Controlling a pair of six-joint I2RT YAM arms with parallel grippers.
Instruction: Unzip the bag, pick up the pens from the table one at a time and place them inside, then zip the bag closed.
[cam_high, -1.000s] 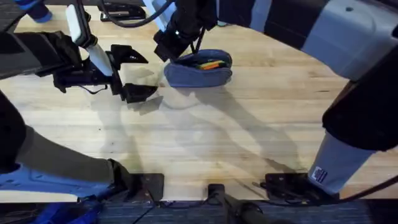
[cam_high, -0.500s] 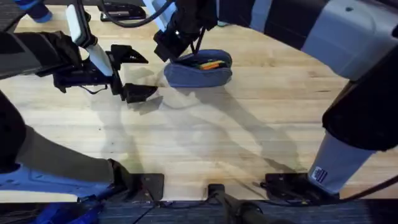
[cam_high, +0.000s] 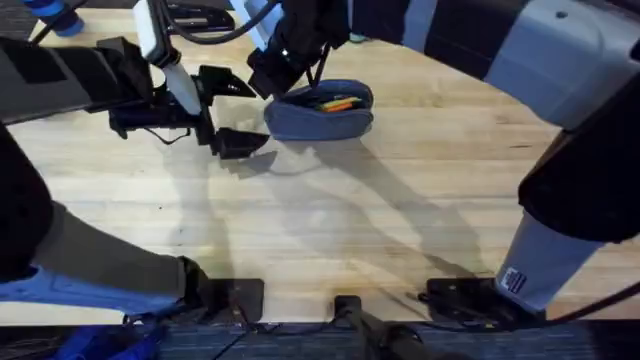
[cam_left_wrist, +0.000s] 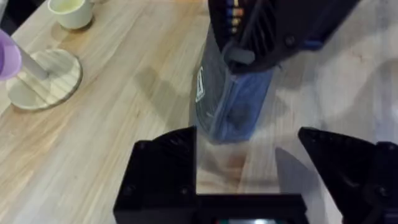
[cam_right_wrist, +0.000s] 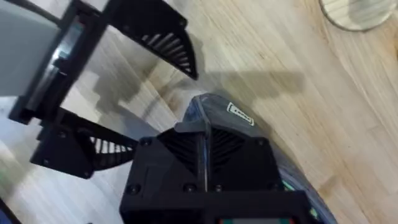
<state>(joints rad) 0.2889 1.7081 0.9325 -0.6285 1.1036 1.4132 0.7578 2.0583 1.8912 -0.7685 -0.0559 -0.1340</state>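
The bag (cam_high: 320, 112) is lying on the counter (cam_high: 400, 220) toward its far middle, its long side running left to right, its zipper open along the top so that orange and green pens (cam_high: 338, 102) are showing inside. In the left wrist view the bag (cam_left_wrist: 231, 106) is showing its blue-grey end with a small white label, and coloured pen tips (cam_left_wrist: 234, 12) are peeking out at the top. The right gripper (cam_high: 272, 72) is sitting at the bag's left end, its black jaws pressed together on the fabric edge there; in the right wrist view the right gripper (cam_right_wrist: 205, 134) is covering that end, with the bag (cam_right_wrist: 217, 112) and its label just past the fingertips. The left gripper (cam_high: 235, 112) is hovering just left of the bag, apart from it, its jaws spread wide with nothing between them; in its own wrist view the left gripper (cam_left_wrist: 283, 162) is framing bare wood short of the bag. A round wooden stand (cam_left_wrist: 45, 78) and a pale cup (cam_left_wrist: 70, 11) are sitting farther off on the counter.
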